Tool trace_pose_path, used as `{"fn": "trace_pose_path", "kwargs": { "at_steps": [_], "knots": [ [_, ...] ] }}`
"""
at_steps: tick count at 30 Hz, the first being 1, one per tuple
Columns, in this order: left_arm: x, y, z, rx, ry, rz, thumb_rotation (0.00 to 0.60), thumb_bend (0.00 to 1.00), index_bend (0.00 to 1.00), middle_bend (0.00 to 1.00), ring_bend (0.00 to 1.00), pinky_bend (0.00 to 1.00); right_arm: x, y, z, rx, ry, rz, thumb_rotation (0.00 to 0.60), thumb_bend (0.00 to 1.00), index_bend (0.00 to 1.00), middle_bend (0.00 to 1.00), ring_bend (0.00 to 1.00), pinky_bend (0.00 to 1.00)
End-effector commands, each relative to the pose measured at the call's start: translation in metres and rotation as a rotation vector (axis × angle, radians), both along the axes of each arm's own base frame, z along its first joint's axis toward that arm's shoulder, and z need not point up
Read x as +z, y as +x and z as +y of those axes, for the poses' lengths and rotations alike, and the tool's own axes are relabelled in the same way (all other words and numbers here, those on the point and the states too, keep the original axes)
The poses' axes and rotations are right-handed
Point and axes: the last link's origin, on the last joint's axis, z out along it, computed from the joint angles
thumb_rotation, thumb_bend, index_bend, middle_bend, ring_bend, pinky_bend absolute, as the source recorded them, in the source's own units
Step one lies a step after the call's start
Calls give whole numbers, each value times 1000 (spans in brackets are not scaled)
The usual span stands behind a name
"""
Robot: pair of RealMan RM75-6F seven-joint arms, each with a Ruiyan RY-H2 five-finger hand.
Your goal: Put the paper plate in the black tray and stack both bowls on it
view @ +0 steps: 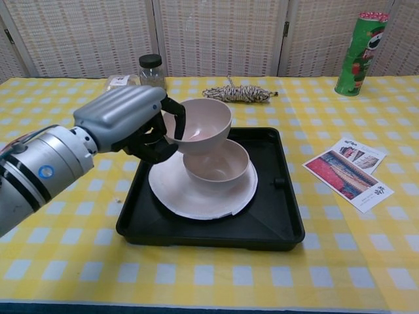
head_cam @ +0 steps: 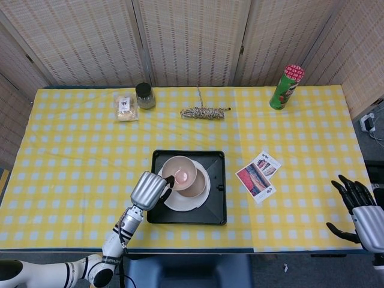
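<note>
A black tray (head_cam: 216, 204) (view: 275, 222) lies near the table's front middle with a white paper plate (head_cam: 180, 203) (view: 183, 196) in it. One pink bowl (view: 222, 170) stands on the plate. My left hand (head_cam: 149, 189) (view: 124, 121) holds a second pink bowl (head_cam: 180, 171) (view: 200, 124) by its rim, raised just above the first bowl and a little to its left. My right hand (head_cam: 360, 207) hovers at the table's front right edge, fingers spread, holding nothing; the chest view does not show it.
A green can (head_cam: 286, 86) (view: 357, 53) stands at the back right. A rope bundle (head_cam: 205, 112) (view: 237, 93), a dark jar (head_cam: 144, 95) (view: 152, 73) and a snack packet (head_cam: 126, 108) lie along the back. Cards (head_cam: 259, 176) (view: 347, 173) lie right of the tray.
</note>
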Motion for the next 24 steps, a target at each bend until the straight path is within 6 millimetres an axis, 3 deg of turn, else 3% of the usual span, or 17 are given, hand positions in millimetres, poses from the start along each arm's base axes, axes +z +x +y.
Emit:
{"fn": "trace_pose_path", "kwargs": {
  "at_steps": [1, 24],
  "knots": [
    [-8, 5, -2, -15, -19, 1, 600, 523, 664, 1000, 1000, 1000, 1, 0, 1, 2, 1, 0, 600, 239, 0, 0, 0, 0],
    [-36, -6, 10, -25, -20, 64, 600, 522, 671, 1000, 1000, 1000, -1, -1, -4, -7, 22, 5, 600, 238, 0, 0, 0, 0]
  ]
}}
